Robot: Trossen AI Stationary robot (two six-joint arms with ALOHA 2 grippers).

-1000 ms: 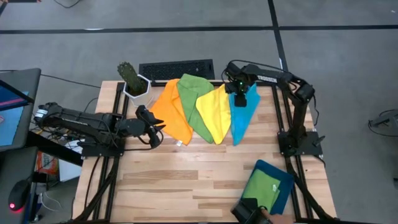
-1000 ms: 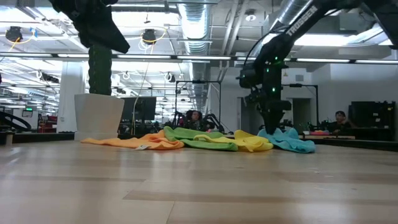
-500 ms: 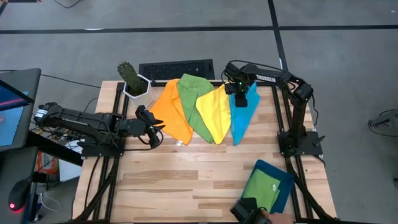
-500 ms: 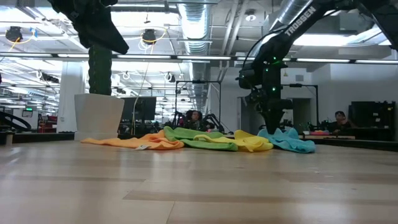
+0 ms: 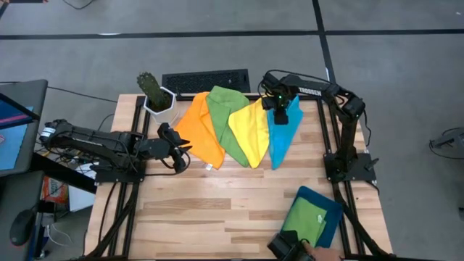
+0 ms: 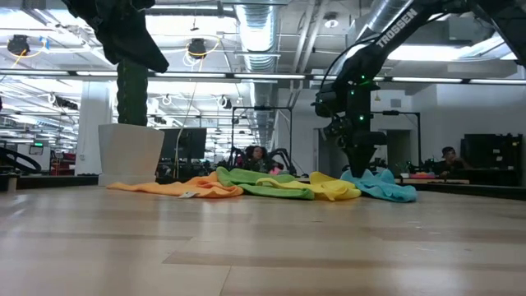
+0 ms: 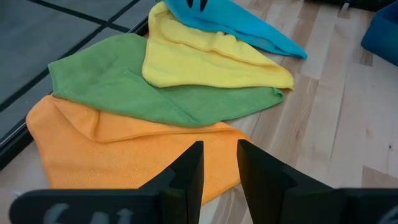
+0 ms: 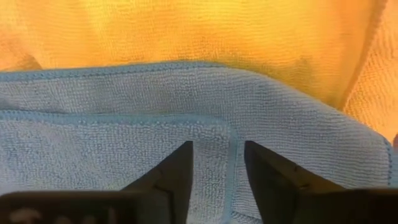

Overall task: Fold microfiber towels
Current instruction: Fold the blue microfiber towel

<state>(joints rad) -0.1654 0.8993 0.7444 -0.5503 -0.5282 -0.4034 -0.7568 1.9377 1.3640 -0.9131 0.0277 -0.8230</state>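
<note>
The right hand (image 5: pixel 283 116) covered the blue towel's (image 5: pixel 279 138) far end; the teal tray (image 5: pixel 330 217) ran partly under a green towel (image 5: pixel 303 216).

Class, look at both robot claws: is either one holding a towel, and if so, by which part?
Neither holds anything. The right claw stands open, pressed down on the blue towel near its hemmed edge; the left claw hangs open beside the orange towel.

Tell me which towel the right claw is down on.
The bright blue towel, last in the fanned row beside the yellow towel. The right claw sits at its far end, fingers open over its hemmed edge.
</note>
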